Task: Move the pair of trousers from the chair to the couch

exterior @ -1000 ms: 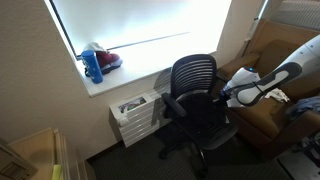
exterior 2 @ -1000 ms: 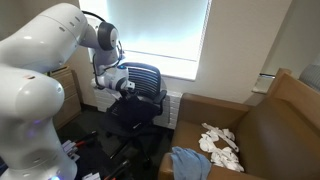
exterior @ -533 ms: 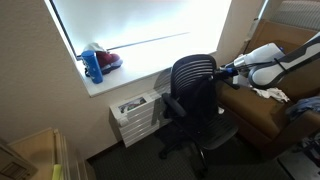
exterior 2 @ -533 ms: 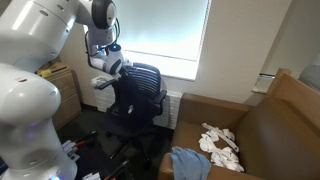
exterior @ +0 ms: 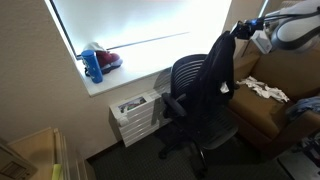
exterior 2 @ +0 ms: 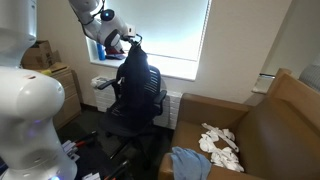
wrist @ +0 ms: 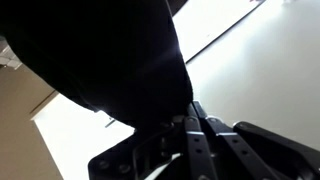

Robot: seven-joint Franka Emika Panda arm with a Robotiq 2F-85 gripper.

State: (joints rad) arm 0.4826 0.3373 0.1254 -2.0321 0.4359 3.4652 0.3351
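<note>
Wrist view: gripper [wrist: 197, 125] clamped nearly closed on a fold of the trousers [wrist: 100, 50], black ridged metal fingers [wrist: 188, 145] biting into the cloth. Shows the fabric as a smooth, matte, near-black mass with a rounded lower edge, bright window light behind it.

Seen in both exterior views raised high by the window [exterior: 140, 25], gripper [exterior: 238, 30] [exterior 2: 128, 42] at the top of the garment. Hangs the trousers [exterior: 220, 70] [exterior 2: 135, 75] as a long, limp, dark drape, narrow at the pinch and wider below, down against the backrest of the office chair [exterior: 190, 75] [exterior 2: 152, 100]. Cannot tell whether the lower end touches the seat. Not on the couch.

Around it: curved black mesh backrest, armrests, wheeled base. Beside the chair, a brown couch [exterior: 262, 118] [exterior 2: 275, 125] with smooth, leather-like cushions and crumpled white cloth [exterior: 265, 90] [exterior 2: 220, 140] on its seat. On the pale windowsill, a blue bottle [exterior: 93, 65]; beneath it, a white radiator [exterior: 135, 115].
</note>
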